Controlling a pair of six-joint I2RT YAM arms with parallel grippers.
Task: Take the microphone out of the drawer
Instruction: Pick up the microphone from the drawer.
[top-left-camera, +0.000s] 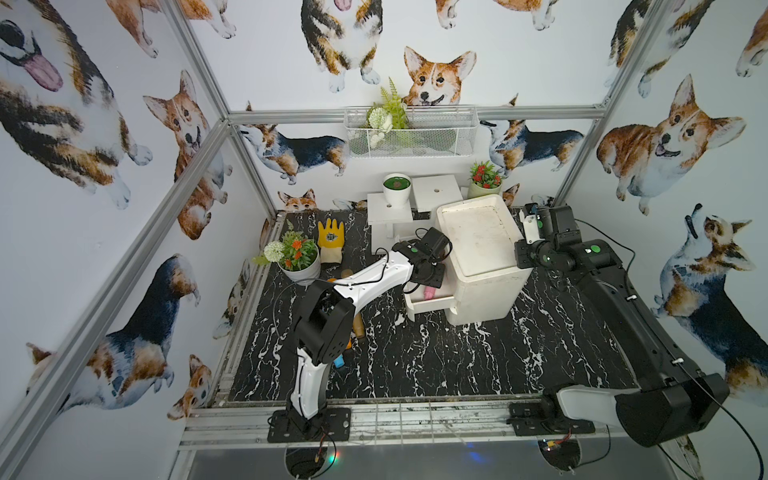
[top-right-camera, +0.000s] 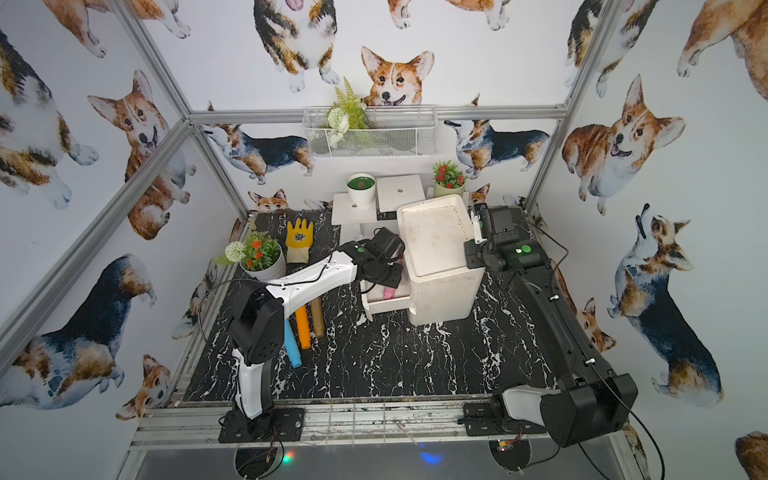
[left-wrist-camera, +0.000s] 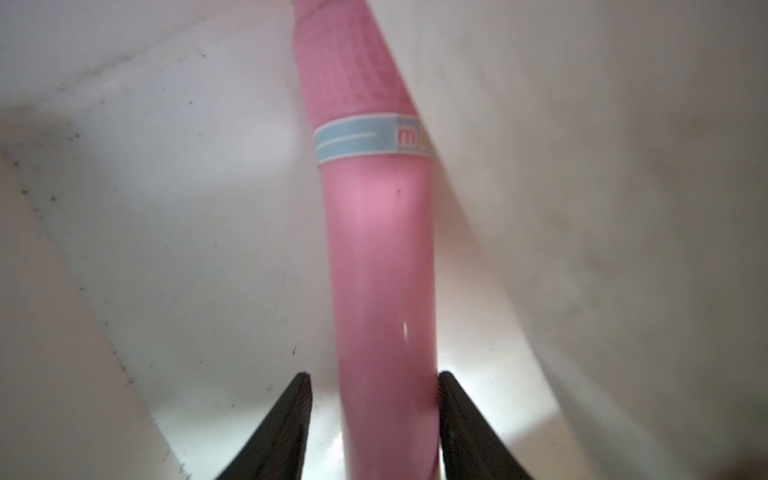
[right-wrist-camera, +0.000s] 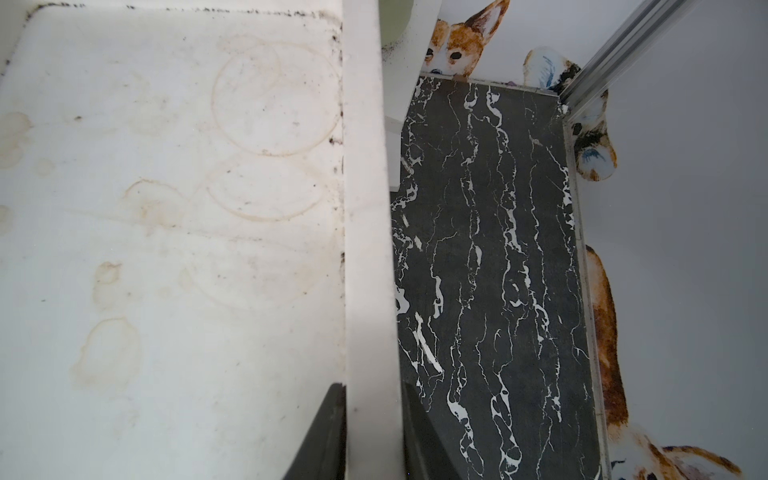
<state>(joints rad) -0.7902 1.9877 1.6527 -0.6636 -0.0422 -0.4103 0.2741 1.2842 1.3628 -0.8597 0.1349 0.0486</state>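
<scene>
pink microphone (left-wrist-camera: 382, 249) lies inside the open drawer (top-left-camera: 426, 308), not yet lifted (opening looks done, extraction remains). left gripper (left-wrist-camera: 374, 376) straddles its handle, one finger touching and a sliver of gap at the other, so i cannot tell if it is clamped. right gripper (right-wrist-camera: 372, 388) pinches the cabinet rim (right-wrist-camera: 365, 208). both top views hide the jaws; only the wrist views show them.

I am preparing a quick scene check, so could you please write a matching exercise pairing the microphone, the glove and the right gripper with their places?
1. microphone
2. glove
3. right gripper

A. clamped on the rim of the cabinet
B. lying in the open drawer, between the fingers of the left gripper
C. on the table, beside a flower pot

Pairs: 1-B, 2-C, 3-A
</scene>
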